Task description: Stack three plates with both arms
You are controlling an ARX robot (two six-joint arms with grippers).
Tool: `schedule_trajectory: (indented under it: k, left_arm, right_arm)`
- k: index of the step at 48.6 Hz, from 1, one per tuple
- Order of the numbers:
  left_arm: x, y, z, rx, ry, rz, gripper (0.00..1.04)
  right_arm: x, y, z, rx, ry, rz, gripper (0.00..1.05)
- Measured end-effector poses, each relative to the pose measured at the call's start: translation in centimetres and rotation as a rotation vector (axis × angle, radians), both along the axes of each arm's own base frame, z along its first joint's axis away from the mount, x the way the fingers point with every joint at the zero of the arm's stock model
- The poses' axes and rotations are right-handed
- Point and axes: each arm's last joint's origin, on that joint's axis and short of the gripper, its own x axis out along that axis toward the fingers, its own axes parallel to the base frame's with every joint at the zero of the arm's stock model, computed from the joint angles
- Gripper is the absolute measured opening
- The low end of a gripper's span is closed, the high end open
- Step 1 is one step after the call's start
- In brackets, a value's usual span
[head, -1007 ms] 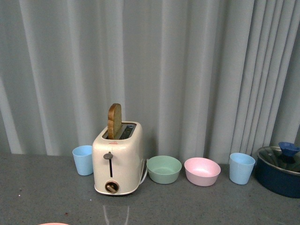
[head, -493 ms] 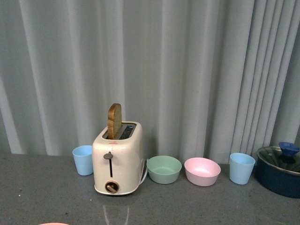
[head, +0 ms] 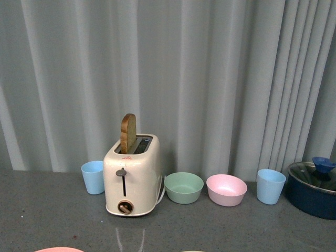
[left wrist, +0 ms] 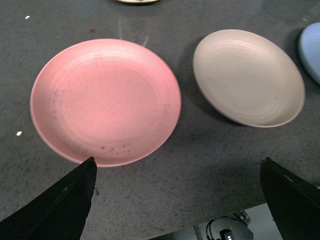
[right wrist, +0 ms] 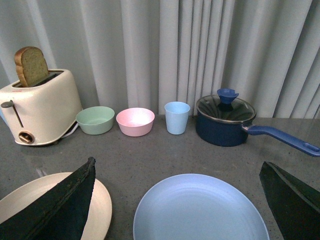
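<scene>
Plates sit apart along the near edge of the surface (left wrist: 215,150): pink plate (left wrist: 105,100), cream plate (left wrist: 248,77), blue plate (right wrist: 200,210). We hold the left end effector (left wrist: 177,162) and right end effector (right wrist: 177,162) wide and empty. Only more pink rim and a sliver of cream rim have crept into the front view, so stacking is unstarted.

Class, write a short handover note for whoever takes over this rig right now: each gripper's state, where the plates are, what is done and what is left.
Left gripper: open and empty, above the table near the pink plate.
Right gripper: open and empty, near the blue plate.
Plates: the pink plate, the cream plate and the blue plate lie side by side, each flat on the table, none touching another.
Done: nothing is stacked.
Left: stack all three plates.
</scene>
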Motion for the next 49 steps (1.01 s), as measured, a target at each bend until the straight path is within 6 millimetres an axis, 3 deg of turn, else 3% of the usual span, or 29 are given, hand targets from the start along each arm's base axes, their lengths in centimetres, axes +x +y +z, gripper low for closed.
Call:
schedule_trajectory:
  k: [4,10,13,20,26,38,49]
  left_arm:
    - [1.6,0.2,1.8,0.035,-0.04,-0.03,0.98]
    - [5.6,0.5,5.2,0.104,-0.119,-0.088,0.98]
    - [8.8,0.7,6.0,0.151,-0.073,-0.108,0.98]
    - [16.8,1.5,4.2,0.258,0.146,-0.155,0.98]
    - [20.7,2.7,2.6,0.292,0.275,-0.162,0.98]
    - [24.2,6.1,-1.2,0.378,0.456,-0.139,0.98]
    - [24.8,8.9,-4.4,0.447,0.561,-0.108,0.98]
  right_arm:
    - [0.0,0.0,0.0,0.0,0.0,0.0,0.97]
    - [0.0,0.0,0.0,0.0,0.0,0.0,0.97]
    - [0.0,0.0,0.0,0.0,0.0,0.001,0.97]
    - [0.0,0.0,0.0,0.0,0.0,0.0,0.97]
    - [0.0,0.0,0.0,0.0,0.0,0.0,0.97]
    - [0.0,0.0,0.0,0.0,0.0,0.0,0.97]
    - [0.0,0.0,0.0,0.0,0.0,0.0,0.97]
